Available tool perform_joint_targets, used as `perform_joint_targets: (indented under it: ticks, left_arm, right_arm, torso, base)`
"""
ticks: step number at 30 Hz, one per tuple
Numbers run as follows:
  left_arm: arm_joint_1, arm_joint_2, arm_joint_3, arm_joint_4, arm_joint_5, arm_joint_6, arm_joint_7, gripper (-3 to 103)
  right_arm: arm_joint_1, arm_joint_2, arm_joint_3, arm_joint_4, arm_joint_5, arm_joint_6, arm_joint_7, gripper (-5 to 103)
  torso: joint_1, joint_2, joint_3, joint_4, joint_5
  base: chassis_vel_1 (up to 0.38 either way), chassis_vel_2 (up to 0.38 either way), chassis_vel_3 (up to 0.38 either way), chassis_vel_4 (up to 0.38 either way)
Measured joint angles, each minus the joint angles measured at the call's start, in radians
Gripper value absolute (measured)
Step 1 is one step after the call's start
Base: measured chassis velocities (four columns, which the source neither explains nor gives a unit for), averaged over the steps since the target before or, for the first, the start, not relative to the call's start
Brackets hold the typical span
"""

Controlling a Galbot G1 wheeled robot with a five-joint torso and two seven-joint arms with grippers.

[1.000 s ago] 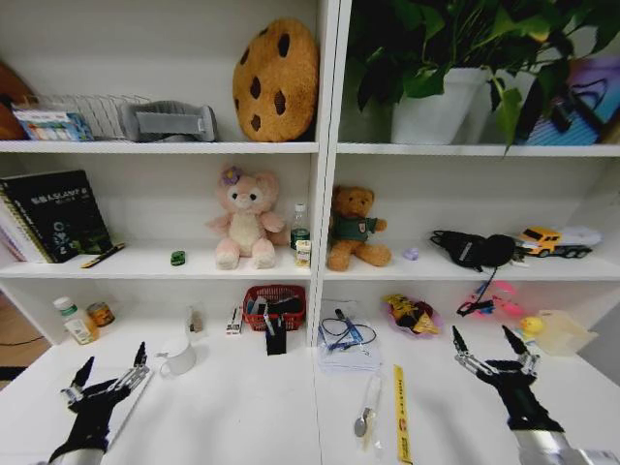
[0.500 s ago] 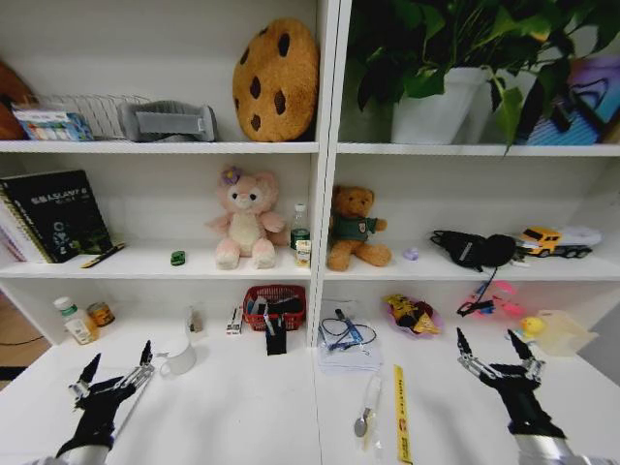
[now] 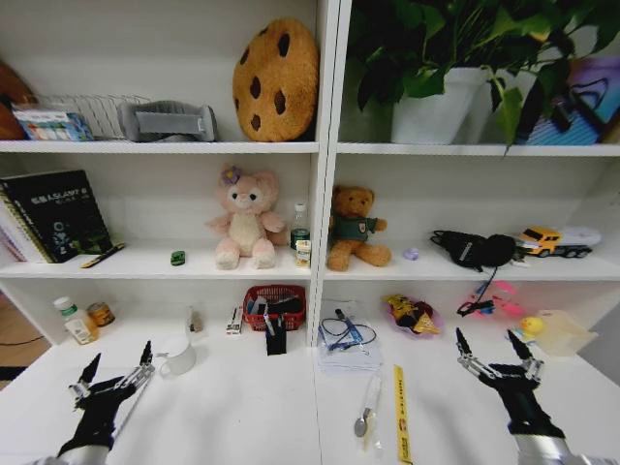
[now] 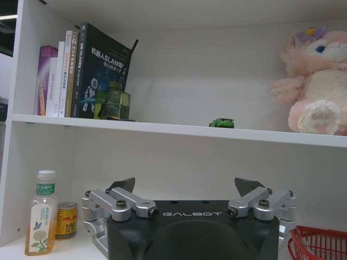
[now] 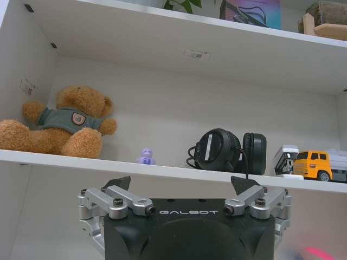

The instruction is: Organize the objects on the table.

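Over the white surface (image 3: pixel 252 417) my left claw (image 3: pixel 116 373) and right claw (image 3: pixel 494 354) hover well up with fingers spread, holding nothing. Between them lie the yellow ruler (image 3: pixel 399 412) and, near my left claw, the white mug (image 3: pixel 178 356).

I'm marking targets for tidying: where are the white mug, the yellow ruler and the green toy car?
white mug (image 3: pixel 179 358), head view, on its side wall.
yellow ruler (image 3: pixel 399 407), head view, mid-length.
green toy car (image 4: pixel 222 123), left wrist view, on its body.

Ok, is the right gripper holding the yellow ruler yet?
No, the right gripper hovers open and empty over the table, while the yellow ruler lies flat to its left.
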Motion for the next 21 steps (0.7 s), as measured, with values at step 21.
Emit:
perform_joint_targets:
  ticks: [21]
  left_arm:
    - [0.0, 0.0, 0.0, -0.001, 0.0, 0.001, 0.0, 100]
  right_arm:
    - [0.0, -0.001, 0.0, 0.0, 0.001, -0.001, 0.0, 100]
  torso:
    - [0.0, 0.0, 0.0, 0.0001, -0.0001]
  base:
    - [0.065, 0.064, -0.061, -0.062]
